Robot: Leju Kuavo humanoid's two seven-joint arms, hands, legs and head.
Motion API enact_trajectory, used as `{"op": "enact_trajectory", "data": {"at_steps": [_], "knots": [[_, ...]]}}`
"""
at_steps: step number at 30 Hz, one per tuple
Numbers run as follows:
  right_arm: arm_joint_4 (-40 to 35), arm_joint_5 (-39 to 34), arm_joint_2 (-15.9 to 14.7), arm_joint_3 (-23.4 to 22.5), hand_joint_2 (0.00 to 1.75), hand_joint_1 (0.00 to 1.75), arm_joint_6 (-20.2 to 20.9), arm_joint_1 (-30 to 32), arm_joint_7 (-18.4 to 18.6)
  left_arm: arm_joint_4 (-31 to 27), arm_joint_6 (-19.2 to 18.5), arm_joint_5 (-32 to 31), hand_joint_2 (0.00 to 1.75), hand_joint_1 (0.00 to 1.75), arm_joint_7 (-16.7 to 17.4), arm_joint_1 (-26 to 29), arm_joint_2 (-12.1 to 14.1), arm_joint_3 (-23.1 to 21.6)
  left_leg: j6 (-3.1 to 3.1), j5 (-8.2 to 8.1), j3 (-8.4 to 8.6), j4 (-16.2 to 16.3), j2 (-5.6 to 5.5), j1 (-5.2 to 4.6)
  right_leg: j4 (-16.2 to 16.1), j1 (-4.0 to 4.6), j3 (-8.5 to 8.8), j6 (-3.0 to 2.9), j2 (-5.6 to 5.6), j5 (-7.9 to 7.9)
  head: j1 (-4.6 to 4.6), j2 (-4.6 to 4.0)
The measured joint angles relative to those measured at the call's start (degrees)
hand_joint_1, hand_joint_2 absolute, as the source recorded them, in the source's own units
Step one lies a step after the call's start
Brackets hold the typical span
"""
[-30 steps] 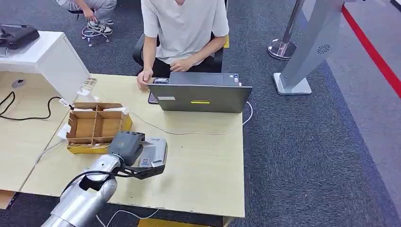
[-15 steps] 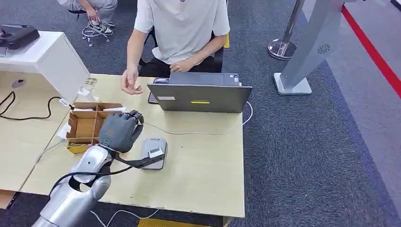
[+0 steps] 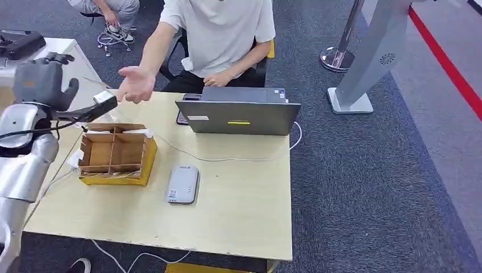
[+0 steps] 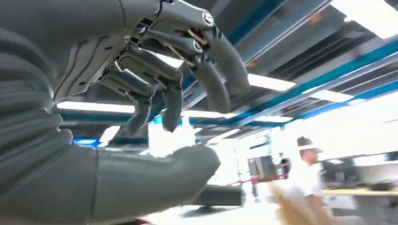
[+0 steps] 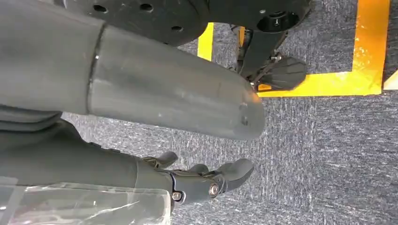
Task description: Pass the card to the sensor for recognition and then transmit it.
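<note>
The left hand (image 3: 42, 82) is open and empty, raised toward a person's open palm (image 3: 133, 84) at two o'clock (sensor (image 3: 183, 184) apparently done); handover remains.

On the table (image 3: 244, 216), sensor (image 3: 183, 184) lies right of divided box (image 3: 115, 153); laptop (image 3: 237, 116) behind both.

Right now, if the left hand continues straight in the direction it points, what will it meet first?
Most likely the person's open palm. The grey left hand is raised beside the brown divided cardboard box and reaches toward that palm. The card is not clearly visible, and depth is uncertain.
</note>
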Motion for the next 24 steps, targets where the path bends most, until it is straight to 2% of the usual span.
{"op": "enact_trajectory", "data": {"at_steps": [3,8,24], "knots": [[0.00,0.17,0.00,0.04,0.00,0.00,0.61,-0.17,0.22,3.95,1.09,0.87,1.75,0.00,-0.28,-0.67,1.33,1.72,0.00,0.00,-0.03,0.00,-0.06,0.02,0.00,0.02,0.00,-0.02,-0.05,-0.02,0.02,0.00],[0.00,0.44,0.00,0.07,0.00,0.00,0.94,-0.41,0.35,6.57,1.99,1.27,1.75,0.00,-0.17,-0.12,2.16,2.51,0.00,0.00,-0.10,0.00,-0.09,0.02,-0.01,0.03,-0.01,-0.01,-0.10,-0.02,0.04,0.00],[0.00,0.52,0.00,0.07,0.00,0.00,0.66,-0.44,0.35,6.68,1.94,1.88,1.75,0.00,0.15,4.65,2.10,3.38,-0.01,0.00,-0.08,0.01,-0.06,0.03,-0.02,0.03,-0.04,-0.02,-0.09,-0.02,0.00,0.00]]}}
